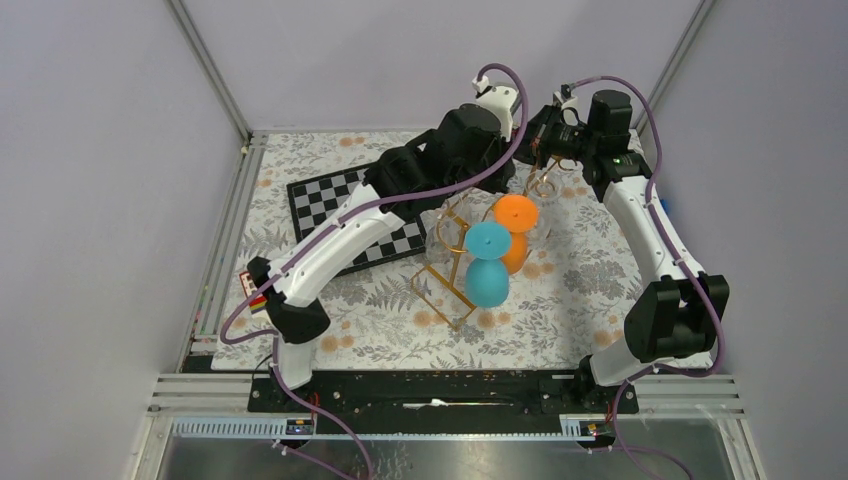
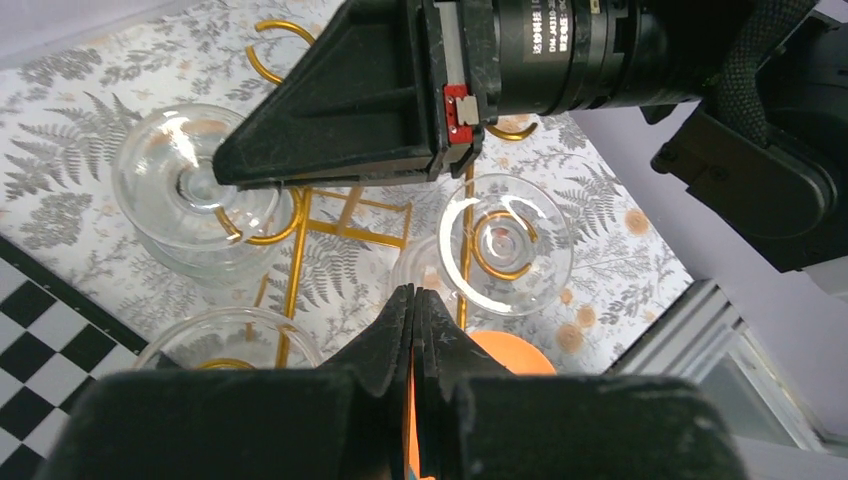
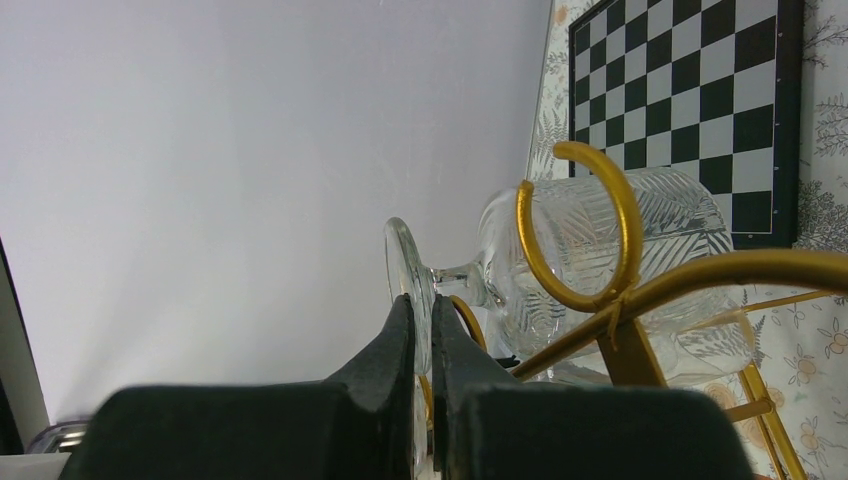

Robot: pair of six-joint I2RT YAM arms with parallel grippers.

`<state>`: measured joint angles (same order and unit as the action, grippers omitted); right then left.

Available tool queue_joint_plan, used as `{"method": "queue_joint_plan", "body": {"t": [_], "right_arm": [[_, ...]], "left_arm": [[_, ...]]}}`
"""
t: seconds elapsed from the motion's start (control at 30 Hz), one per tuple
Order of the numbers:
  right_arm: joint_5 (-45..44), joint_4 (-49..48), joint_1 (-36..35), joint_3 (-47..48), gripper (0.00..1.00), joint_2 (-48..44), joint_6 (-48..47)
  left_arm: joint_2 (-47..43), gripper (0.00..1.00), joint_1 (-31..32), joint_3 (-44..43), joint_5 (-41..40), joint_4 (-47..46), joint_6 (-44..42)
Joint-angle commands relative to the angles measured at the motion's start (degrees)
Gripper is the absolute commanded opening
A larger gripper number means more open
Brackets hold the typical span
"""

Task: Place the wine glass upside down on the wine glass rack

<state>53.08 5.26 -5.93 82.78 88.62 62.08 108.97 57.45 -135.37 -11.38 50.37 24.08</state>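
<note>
Two hands work over the far end of a counter covered by a cloth printed with grey ferns and orange flowers. Plain pale lilac walls close it in on three sides. A black-and-white chessboard lies flat on the cloth, out to the left of the left hand.

The right hand is clamped on a clear wine glass, the thin rim of the foot pinched between its fingertips. The glass is inverted. Its foot is uppermost in the hand, and the stem and patterned bowl run away from the fingertips toward the cloth, so the long axis stands upright to the counter. It sits at the far end of the gold wire rack. A curled loop end crosses just in front of the bowl, but it cannot be told whether the stem lies between the rails.

The left hand is closed, fingertips touching, with nothing between them. It hovers above the rack just beside the right hand. Beyond its fingertips another clear glass hangs foot-up. On the near side of both hands, a blue glass and an orange glass sit inverted in the rack.
</note>
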Motion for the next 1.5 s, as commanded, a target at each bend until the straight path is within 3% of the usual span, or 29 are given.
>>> {"method": "queue_joint_plan", "body": {"t": [0.0, 0.13, 0.77, 1.47], "right_arm": [[0.6, 2.8, 0.7, -1.3, 0.00, -0.9, -1.2], [0.6, 2.8, 0.8, -1.4, 0.00, -0.9, -1.1], [0.5, 2.8, 1.0, -1.4, 0.00, -0.8, -0.9], [-0.1, 5.1, 1.0, -2.0, 0.00, -1.6, -2.1]], "left_arm": [[1.5, 0.00, 0.5, -3.6, -4.0, -3.0, -5.3], [3.1, 0.00, 1.9, -4.7, -7.6, -2.9, -9.3], [7.3, 0.00, 2.2, -6.4, -9.7, -0.4, -18.9], [7.7, 0.00, 0.7, -5.8, -17.1, 0.0, -21.2]]}}
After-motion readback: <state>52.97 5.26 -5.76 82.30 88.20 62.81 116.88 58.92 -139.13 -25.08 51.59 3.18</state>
